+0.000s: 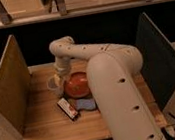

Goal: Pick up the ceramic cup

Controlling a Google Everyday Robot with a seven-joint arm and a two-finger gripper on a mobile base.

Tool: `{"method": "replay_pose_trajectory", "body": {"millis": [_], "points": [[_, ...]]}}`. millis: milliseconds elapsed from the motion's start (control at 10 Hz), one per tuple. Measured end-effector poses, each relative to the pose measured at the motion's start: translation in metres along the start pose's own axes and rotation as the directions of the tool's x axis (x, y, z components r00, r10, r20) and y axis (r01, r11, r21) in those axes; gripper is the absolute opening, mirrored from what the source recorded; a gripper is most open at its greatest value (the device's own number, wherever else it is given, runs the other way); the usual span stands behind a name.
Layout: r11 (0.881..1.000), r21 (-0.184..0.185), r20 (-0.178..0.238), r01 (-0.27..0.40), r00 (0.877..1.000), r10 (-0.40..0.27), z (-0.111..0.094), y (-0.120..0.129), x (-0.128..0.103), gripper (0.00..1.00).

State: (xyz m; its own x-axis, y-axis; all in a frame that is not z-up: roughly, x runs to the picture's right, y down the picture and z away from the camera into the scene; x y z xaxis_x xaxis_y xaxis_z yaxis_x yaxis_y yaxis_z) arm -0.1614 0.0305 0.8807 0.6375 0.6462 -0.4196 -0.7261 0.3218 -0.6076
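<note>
Ceramic cup [53, 83] is seen on the wooden table [39, 123], just left of the orange-red bowl [77, 85]. It is met by the gripper [58, 81]; jaw opening cannot be told.

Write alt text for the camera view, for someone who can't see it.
A white robot arm reaches over a wooden table, its gripper down at a pale ceramic cup beside an orange-red bowl. Flat packets lie nearer the camera.

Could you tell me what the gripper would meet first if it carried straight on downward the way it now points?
Most likely the ceramic cup: the gripper points down right at it, beside the orange-red bowl. Depth is unclear, so it may already touch.
</note>
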Motion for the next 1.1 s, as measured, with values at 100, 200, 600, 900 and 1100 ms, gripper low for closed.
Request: {"method": "replay_pose_trajectory", "body": {"millis": [100, 200, 600, 900, 1100], "points": [[0.999, -0.009, 0.005, 0.036, 0.999, -0.036, 0.001, 0.008, -0.006, 0.18], [0.998, -0.013, 0.006, 0.063, 0.998, -0.063, 0.0, 0.012, -0.01, 0.09], [0.981, 0.053, 0.046, 0.185, 0.981, -0.188, -0.033, 0.024, -0.047, 0.0], [0.957, 0.19, 0.081, 0.218, 0.968, -0.236, -0.09, 0.017, -0.063, 0.0], [0.943, 0.292, 0.087, 0.16, 0.977, -0.192, -0.131, -0.001, -0.052, 0.0]]}}
